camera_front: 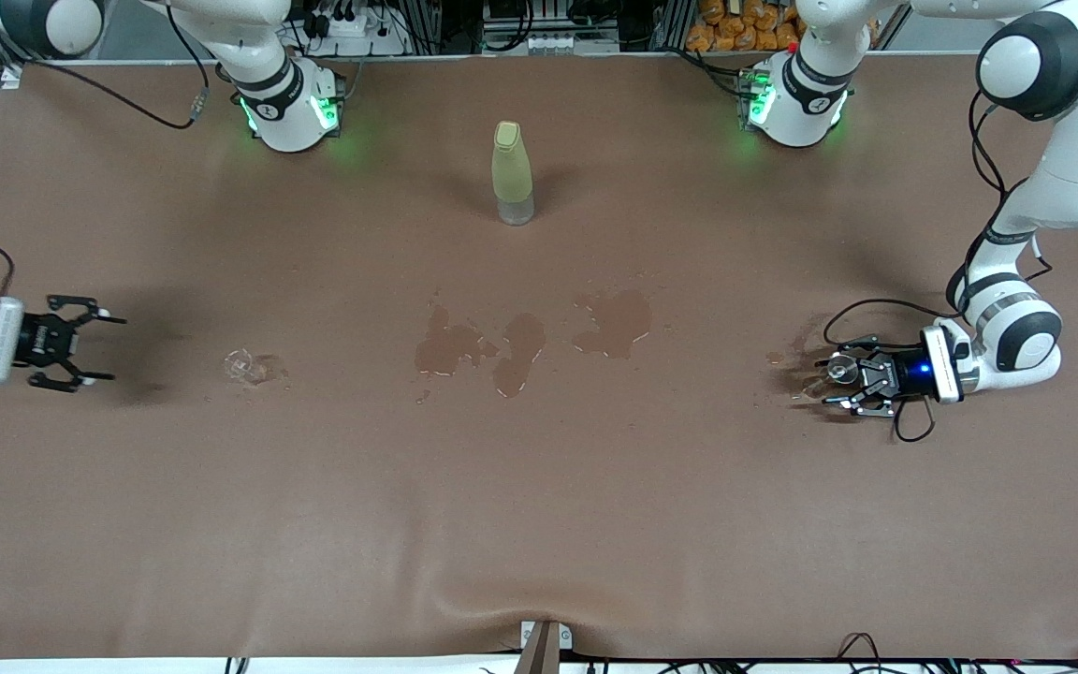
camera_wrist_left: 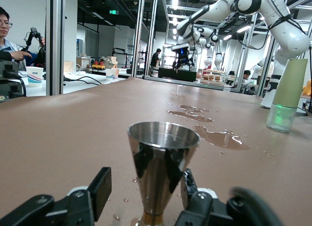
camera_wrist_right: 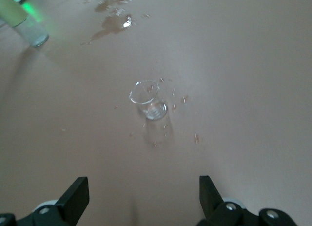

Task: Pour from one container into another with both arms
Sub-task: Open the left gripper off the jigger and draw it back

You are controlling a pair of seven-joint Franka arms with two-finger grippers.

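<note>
Left pincer (camera_front: 843, 386) parted around the steel cup (camera_wrist_left: 163, 172) – clear straight back, don't tip it. Right pincer (camera_front: 94, 348) open, moving, glass (camera_front: 241, 365) at its 3 o'clock.

Shiny metal cup (camera_wrist_left: 163, 170); clear glass beaker (camera_wrist_right: 147, 99); matt brown table cover (camera_front: 539, 505)

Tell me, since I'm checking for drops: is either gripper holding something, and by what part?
Nothing is held. The left gripper stands open around the metal jigger, fingers apart from it. The right gripper is open, short of the glass beaker.
</note>
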